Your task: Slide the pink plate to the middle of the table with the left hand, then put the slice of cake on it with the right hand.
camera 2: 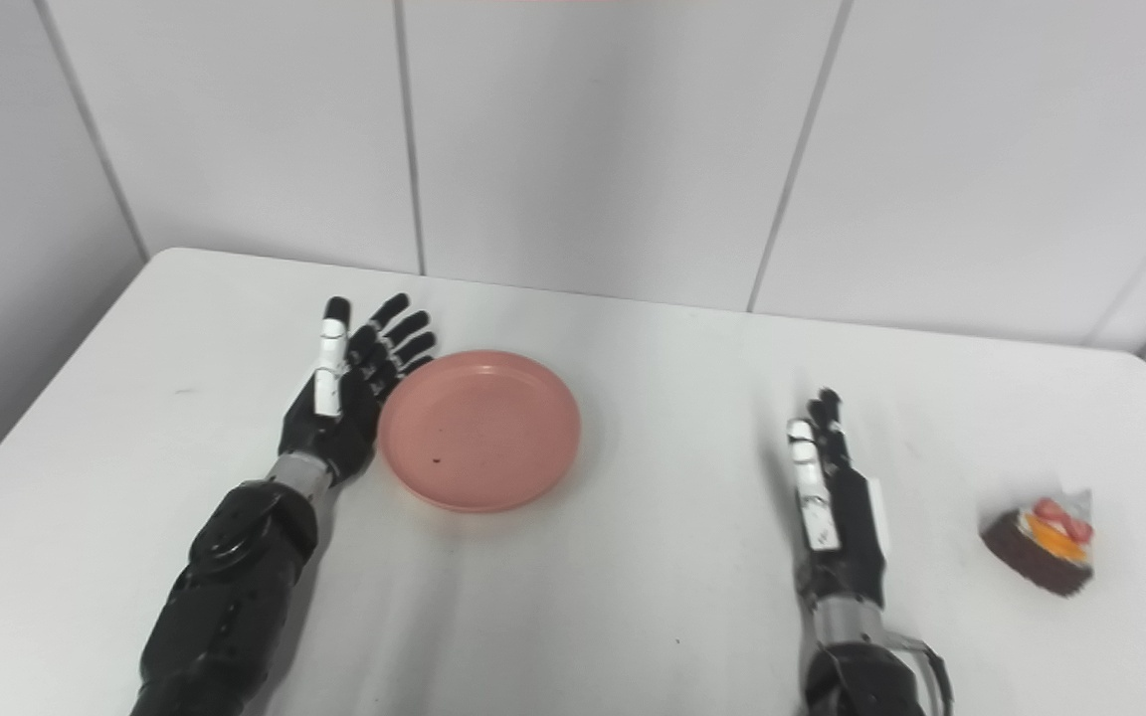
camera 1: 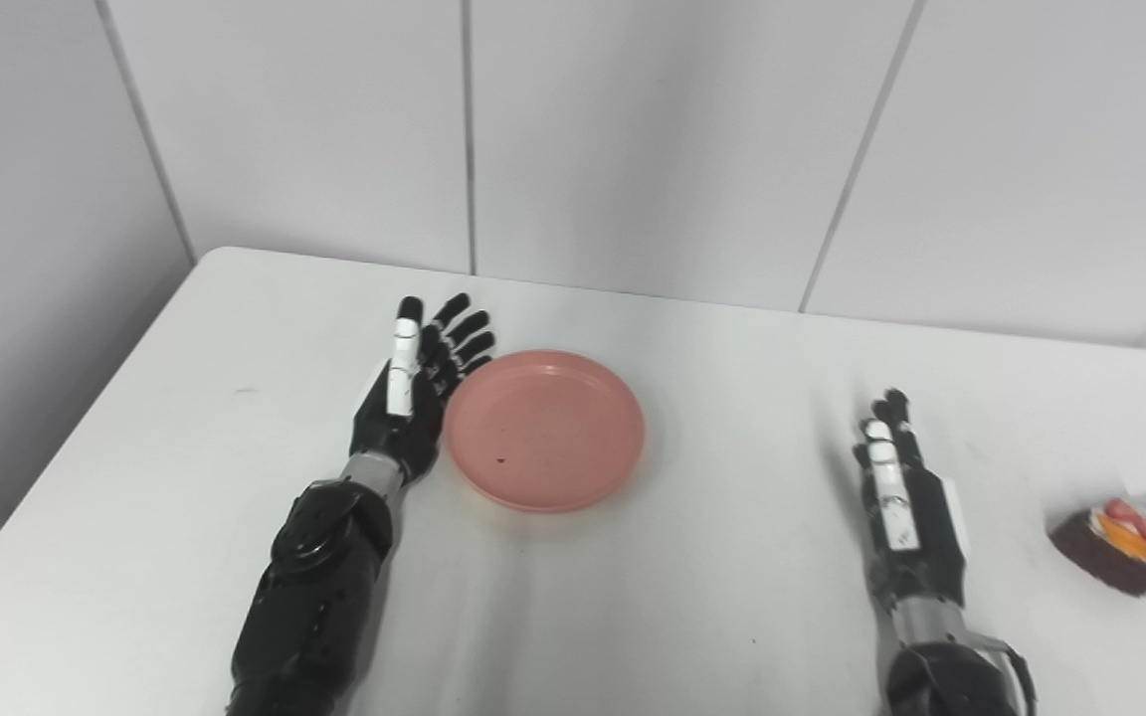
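A white table bears a pink plate and, well apart, a cake slice.

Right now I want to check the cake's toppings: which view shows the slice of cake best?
The right eye view: the slice of cake sits well inside the frame, toppings visible. The left eye view shows the same slice whole too, but close to the picture's right edge.

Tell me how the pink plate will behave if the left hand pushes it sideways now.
The pink plate looks rigid and shallow, so it should slide flat rather than tip. The table looks smooth, so it may glide easily. The left hand is beside its rim, so an off-centre push could spin it.
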Motion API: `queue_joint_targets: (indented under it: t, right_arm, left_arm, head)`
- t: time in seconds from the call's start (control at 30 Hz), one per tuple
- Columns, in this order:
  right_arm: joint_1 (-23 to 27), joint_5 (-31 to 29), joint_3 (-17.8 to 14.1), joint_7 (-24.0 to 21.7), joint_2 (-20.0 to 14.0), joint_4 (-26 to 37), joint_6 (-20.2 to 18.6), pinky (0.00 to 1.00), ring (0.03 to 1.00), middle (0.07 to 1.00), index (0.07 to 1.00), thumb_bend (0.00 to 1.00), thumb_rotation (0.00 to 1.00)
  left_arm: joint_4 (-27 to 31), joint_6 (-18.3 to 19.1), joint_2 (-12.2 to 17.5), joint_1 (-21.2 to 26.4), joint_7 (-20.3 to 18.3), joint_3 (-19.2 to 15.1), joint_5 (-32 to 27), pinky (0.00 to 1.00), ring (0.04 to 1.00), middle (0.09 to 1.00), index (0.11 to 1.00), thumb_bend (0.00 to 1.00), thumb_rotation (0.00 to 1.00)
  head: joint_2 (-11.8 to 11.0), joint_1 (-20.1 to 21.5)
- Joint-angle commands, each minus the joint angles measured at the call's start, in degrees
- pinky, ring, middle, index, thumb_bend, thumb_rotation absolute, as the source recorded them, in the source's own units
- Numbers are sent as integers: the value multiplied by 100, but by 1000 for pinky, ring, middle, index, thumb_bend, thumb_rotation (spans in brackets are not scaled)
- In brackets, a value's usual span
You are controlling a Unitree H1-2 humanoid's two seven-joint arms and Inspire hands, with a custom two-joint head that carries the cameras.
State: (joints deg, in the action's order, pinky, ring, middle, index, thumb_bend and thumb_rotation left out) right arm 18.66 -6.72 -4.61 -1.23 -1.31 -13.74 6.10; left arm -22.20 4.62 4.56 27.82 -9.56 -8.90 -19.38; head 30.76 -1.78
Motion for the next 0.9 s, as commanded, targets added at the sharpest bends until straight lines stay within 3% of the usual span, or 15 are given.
queue_joint_targets:
  t: [0.0, 0.1, 0.3, 0.53, 0.7, 0.87]
  right_arm:
    - [97, 15, 53, -5, 89, 31, 315, 987, 990, 996, 1000, 570, 780]
    - [111, 42, 104, -5, 168, 62, 279, 965, 960, 963, 980, 547, 762]
    - [114, 352, 310, 60, 213, 194, 93, 1000, 995, 983, 990, 621, 757]
    - [52, 321, 397, -68, 187, 319, 101, 1000, 991, 976, 989, 588, 719]
    - [22, 283, 450, -194, 110, 330, 142, 1000, 976, 967, 977, 581, 743]
    - [12, 240, 464, -263, 98, 309, 196, 991, 963, 960, 964, 570, 738]
  left_arm:
    - [34, 299, -107, -202, 109, 93, 88, 921, 926, 920, 911, 827, 1000]
    - [105, 351, -49, -269, -74, 197, 60, 945, 939, 934, 926, 823, 1000]
    - [152, 212, -86, -371, -106, 238, 69, 951, 939, 938, 932, 822, 1000]
    - [327, 53, -349, -548, -46, 477, 277, 987, 978, 977, 978, 791, 1000]
    - [274, -279, -594, -618, 148, 573, 513, 1000, 989, 995, 994, 757, 1000]
    - [150, -637, -694, -679, 79, 664, 664, 1000, 1000, 1000, 1000, 750, 1000]
  head:
    - [10, 21]
    - [84, 325]
    - [178, 689]
    - [231, 427]
    - [263, 438]
    - [289, 480]
